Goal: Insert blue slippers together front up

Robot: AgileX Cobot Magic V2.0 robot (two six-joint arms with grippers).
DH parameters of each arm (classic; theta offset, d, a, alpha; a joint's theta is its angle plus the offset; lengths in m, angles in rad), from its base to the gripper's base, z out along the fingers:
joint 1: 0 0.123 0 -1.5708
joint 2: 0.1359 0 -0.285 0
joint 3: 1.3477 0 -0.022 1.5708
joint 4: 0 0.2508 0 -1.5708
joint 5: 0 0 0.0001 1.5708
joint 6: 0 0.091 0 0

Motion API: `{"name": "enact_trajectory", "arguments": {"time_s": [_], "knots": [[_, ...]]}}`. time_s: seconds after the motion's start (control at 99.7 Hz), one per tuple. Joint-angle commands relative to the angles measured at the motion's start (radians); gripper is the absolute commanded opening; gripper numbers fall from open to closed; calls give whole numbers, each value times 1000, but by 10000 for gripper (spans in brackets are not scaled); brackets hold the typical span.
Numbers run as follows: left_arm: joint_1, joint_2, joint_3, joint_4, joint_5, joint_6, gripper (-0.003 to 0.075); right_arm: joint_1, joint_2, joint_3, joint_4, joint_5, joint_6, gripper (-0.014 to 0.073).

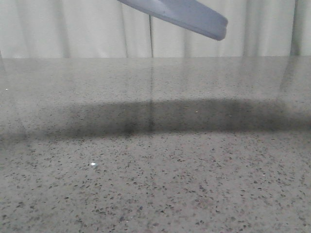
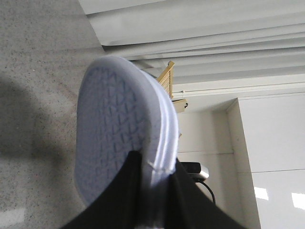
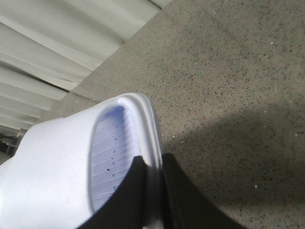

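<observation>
A pale blue slipper (image 1: 182, 14) hangs in the air at the top of the front view, only its sole and edge showing; no gripper shows there. In the left wrist view my left gripper (image 2: 155, 164) is shut on the edge of a blue slipper (image 2: 119, 129), whose triangle-patterned sole faces the camera. In the right wrist view my right gripper (image 3: 153, 164) is shut on the sole rim of the other blue slipper (image 3: 71, 171), with its ribbed footbed and wide strap showing. Both slippers are held above the table.
The speckled grey table (image 1: 155, 170) spreads below, with a broad dark shadow band (image 1: 170, 116) across it. Pale curtains (image 1: 73, 29) hang behind the far edge. A wooden object (image 2: 167, 78) and a dark device (image 2: 195, 168) show past the left slipper.
</observation>
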Motion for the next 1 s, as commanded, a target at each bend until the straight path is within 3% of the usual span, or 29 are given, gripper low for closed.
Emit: {"name": "enact_trajectory", "arguments": {"time_s": [0.0,0.12,0.431,0.732,0.853,0.993], "knots": [[-16,-10,-29,-76,187,-14,27,10,35,-27,224,113,-122,-107],[-16,-10,-29,-76,187,-12,27,10,51,-27,315,147,-220,-107],[-16,-10,-29,-76,171,-11,27,10,50,-27,367,227,-309,-107],[-16,-10,-29,-62,104,-11,27,10,50,-27,262,-24,-336,-104],[-16,-10,-27,-42,44,-38,27,10,50,-27,213,-99,-338,-34],[-16,-10,-25,-16,-11,-58,27,10,50,-27,159,-134,-338,153]]}}
